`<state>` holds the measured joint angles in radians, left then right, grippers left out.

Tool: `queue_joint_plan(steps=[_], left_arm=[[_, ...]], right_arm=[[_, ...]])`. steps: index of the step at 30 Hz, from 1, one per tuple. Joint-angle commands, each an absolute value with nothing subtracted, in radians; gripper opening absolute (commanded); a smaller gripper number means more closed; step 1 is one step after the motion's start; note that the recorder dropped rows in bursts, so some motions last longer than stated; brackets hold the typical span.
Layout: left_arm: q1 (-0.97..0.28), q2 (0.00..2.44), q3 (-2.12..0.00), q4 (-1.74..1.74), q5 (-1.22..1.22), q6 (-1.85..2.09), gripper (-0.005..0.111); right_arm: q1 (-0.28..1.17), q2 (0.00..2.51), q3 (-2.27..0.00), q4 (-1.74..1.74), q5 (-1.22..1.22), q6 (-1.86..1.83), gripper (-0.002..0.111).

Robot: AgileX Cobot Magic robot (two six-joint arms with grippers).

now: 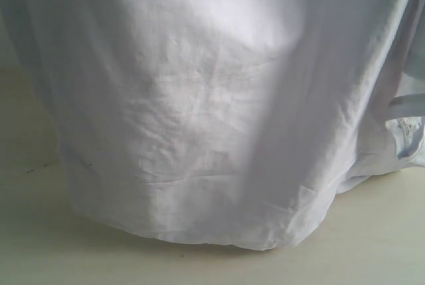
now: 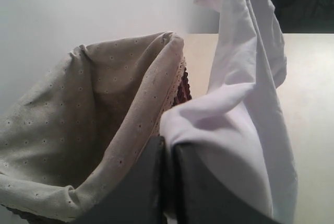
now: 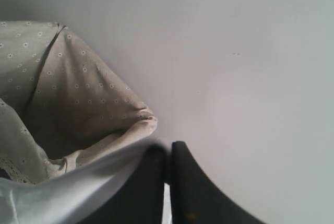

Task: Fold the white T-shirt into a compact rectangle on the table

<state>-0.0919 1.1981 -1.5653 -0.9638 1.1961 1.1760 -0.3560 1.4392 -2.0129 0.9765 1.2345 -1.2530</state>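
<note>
The hanging shirt (image 1: 199,112) is the main obstacle we see. It curtains nearly the whole exterior view, and its hem comes down to the tabletop (image 1: 372,232); we cannot tell whether it touches. Bare tabletop lies open on the near side of the hem and past the cloth's left edge. On the right, a bunched fold of the same shirt crowds the edge. The basket (image 2: 182,92) with its grey liner (image 2: 94,109) stands just beside the left fingers (image 2: 141,187) and blocks that side. Beyond the cloth we see open tabletop. The right fingers (image 3: 198,192) have the liner close on one side and bare wall on the other.
</note>
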Motion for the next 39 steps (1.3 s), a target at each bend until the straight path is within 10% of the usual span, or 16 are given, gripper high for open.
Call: queue_joint_plan(steps=[1,39], left_arm=[[-0.090,1.191,-1.570,-0.973,1.186,1.169,0.000],[-0.090,1.302,-1.473,-0.824,0.883,1.076,0.000]], right_arm=[[-0.362,1.431,-2.023,0.988,1.221,-1.246,0.000],[-0.362,1.581,-2.009,0.787,1.221,-1.106,0.000]])
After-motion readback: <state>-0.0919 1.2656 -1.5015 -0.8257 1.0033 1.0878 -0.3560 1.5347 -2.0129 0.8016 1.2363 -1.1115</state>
